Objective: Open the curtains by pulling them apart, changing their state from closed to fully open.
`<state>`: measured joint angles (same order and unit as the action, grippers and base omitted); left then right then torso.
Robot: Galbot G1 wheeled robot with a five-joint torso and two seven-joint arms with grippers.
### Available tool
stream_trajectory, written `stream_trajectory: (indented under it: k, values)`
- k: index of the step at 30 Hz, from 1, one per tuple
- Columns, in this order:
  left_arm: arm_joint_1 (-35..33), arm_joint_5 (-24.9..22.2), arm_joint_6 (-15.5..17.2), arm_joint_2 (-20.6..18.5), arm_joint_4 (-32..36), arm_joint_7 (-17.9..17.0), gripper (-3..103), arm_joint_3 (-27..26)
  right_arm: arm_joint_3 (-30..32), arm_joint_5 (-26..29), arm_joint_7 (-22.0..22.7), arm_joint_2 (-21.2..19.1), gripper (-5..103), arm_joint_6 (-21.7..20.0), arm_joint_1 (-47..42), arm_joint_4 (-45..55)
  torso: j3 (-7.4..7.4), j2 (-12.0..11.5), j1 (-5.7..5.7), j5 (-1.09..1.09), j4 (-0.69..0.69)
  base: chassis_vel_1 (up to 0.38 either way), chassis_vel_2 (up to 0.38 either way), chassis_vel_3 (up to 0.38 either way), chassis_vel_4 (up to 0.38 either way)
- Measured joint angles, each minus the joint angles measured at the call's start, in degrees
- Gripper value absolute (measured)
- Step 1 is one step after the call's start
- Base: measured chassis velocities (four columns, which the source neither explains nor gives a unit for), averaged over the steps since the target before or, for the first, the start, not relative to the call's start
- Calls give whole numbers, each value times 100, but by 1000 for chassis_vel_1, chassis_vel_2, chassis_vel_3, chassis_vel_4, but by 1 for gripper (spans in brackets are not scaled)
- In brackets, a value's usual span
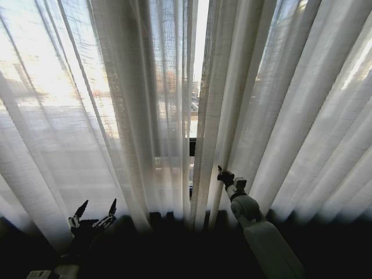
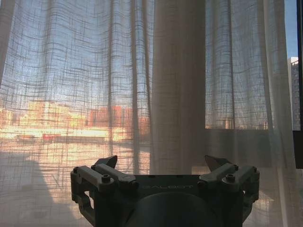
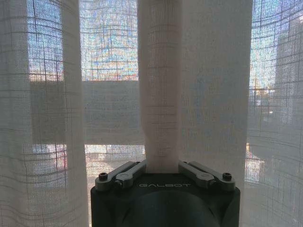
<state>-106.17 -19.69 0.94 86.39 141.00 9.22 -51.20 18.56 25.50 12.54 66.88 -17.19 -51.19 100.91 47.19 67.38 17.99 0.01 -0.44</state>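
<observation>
The curtains hang as two sheer cream panels, the left panel (image 1: 116,116) and the right panel (image 1: 290,116), with a narrow bright gap (image 1: 195,70) between them at the middle. My right gripper (image 1: 221,172) is raised at the inner edge of the right panel. In the right wrist view it (image 3: 162,165) is shut on one vertical pleat (image 3: 161,94) pinched between its fingers. My left gripper (image 1: 96,210) stands low at the lower left, open, fingertips up, just in front of the left panel. The left wrist view has its spread fingers (image 2: 108,163) short of the fabric (image 2: 94,71).
A dark window frame bar (image 1: 192,146) shows through the gap, and again at the edge of the left wrist view (image 2: 299,142). Below the curtains' hem lies a dark band (image 1: 174,244). Sunlit buildings glow through the cloth.
</observation>
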Motion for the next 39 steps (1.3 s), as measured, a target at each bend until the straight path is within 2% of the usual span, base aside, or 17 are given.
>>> stream_trajectory:
  k: [8,23,39]
  values:
    - [-43,0,-10,10,33,16,100,0,3,105,211,-34,0,-8,-34,105,0,0,0,0,0,0,0,0,0]
    - [-52,43,-17,27,70,33,100,33,123,198,215,-56,0,-41,-119,222,0,0,0,-1,0,-22,-32,19,30]
    - [-117,59,-49,58,138,46,100,37,244,202,185,-97,0,-31,-266,311,-1,1,-1,0,0,-221,-252,226,248]
